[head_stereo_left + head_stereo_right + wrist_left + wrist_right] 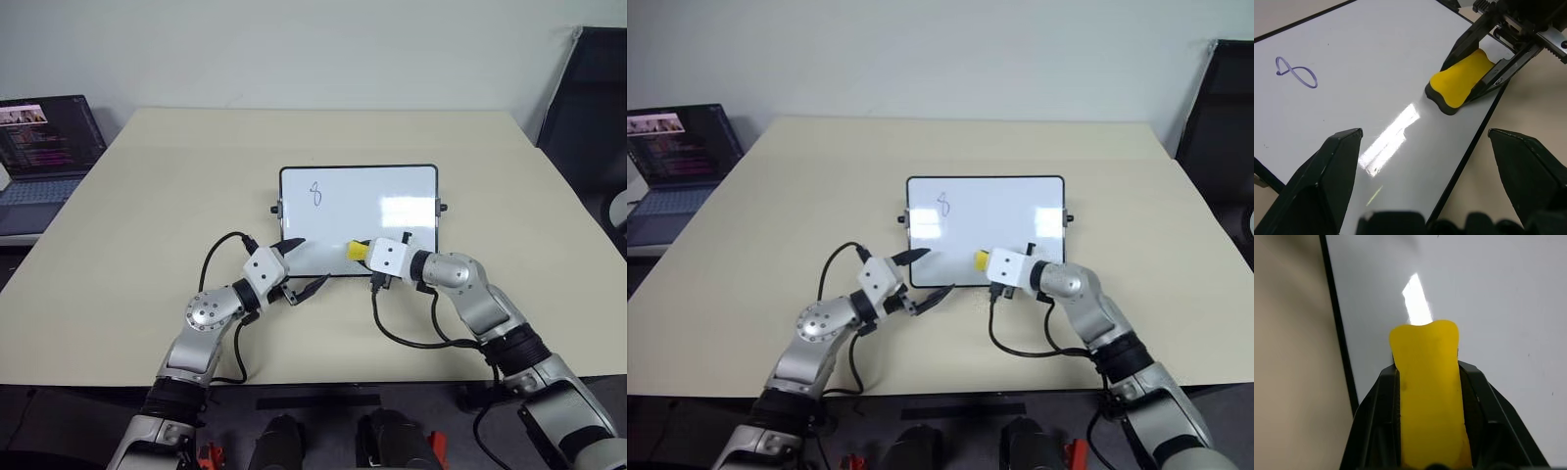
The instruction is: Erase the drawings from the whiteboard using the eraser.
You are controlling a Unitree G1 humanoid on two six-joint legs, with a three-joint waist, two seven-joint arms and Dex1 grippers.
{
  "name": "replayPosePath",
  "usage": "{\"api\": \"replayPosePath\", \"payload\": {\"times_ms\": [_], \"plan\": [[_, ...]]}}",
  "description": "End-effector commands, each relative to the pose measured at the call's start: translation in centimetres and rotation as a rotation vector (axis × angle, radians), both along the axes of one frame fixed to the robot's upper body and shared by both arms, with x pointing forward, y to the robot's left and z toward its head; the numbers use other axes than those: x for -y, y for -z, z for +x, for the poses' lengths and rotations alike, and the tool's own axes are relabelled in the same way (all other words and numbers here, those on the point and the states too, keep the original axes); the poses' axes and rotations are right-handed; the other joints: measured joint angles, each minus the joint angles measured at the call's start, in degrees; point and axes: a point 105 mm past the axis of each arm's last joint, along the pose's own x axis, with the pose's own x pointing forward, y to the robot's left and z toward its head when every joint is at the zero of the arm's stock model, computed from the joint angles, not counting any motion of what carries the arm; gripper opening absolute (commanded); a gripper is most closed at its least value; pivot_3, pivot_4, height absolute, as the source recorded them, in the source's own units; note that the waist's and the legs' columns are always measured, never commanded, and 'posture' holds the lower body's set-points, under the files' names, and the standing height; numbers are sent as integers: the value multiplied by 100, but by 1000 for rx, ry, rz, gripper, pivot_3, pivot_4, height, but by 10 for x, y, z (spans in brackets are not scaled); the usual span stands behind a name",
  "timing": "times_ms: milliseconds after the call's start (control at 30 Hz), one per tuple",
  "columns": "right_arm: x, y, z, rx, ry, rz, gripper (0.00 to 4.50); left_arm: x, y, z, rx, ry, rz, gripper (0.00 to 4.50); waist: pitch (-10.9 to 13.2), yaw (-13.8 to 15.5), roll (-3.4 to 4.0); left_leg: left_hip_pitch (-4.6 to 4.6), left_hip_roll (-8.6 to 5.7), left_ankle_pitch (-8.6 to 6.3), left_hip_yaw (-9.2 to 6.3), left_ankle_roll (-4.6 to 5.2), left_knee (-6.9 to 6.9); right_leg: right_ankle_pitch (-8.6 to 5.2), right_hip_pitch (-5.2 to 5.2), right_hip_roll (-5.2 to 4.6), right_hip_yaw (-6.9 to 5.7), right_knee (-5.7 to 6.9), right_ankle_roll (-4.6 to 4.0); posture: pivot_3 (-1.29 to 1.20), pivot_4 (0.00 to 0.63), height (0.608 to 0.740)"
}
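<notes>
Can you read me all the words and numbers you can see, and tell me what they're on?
"8": a blue pen loop on the whiteboard.
Laptop screen: coloured lines of text, too small to read.
Eraser: no writing on it.

Bright, even light; glare streaks the whiteboard (359,220).

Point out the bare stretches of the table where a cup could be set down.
The beige table is bare left of the black-framed white whiteboard, behind it to the far edge, and right of it. The near edge is crowded: left gripper, right gripper with yellow eraser, and black cables.
</notes>
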Motion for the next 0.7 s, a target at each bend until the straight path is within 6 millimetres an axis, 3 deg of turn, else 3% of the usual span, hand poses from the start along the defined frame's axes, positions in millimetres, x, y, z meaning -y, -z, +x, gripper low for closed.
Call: {"api": "replayPosePath", "payload": {"times_ms": [33, 267, 433, 533, 700], "plan": [[35, 11, 6, -58, 127, -44, 1208, -4, -9, 1, 43, -5, -6, 4500, 0, 0, 0, 3, 0, 0, 1, 0, 0, 0, 3, 0, 1, 0, 0, 0, 150, 740], [59, 10, 8, -51, 201, -60, 1208, 0, -8, 2, 44, 0, -14, 4500, -1, 8, -2, 11, 0, 0, 1, 0, 2, -1, 10, -3, 2, 0, 0, 0, 150, 740], [64, 5, 9, -41, 217, -57, 1208, 0, -10, 3, 47, 1, -15, 4500, -2, 8, -3, 12, -1, 0, 4, 0, 6, -4, 11, -7, 5, -1, -6, 0, 150, 740], [61, 0, 10, -28, 215, -32, 1208, 1, -10, 3, 47, 4, -16, 4500, -2, 8, -3, 13, -1, 1, 5, 0, 6, -8, 11, -7, 5, -1, -12, 0, 150, 740], [37, -16, 11, 31, 156, 64, 1208, 6, -11, 3, 49, 12, -21, 4500, 0, -8, -5, 13, 0, 1, 8, 0, 5, -7, 11, -7, 8, -1, -11, 0, 150, 740]]}}
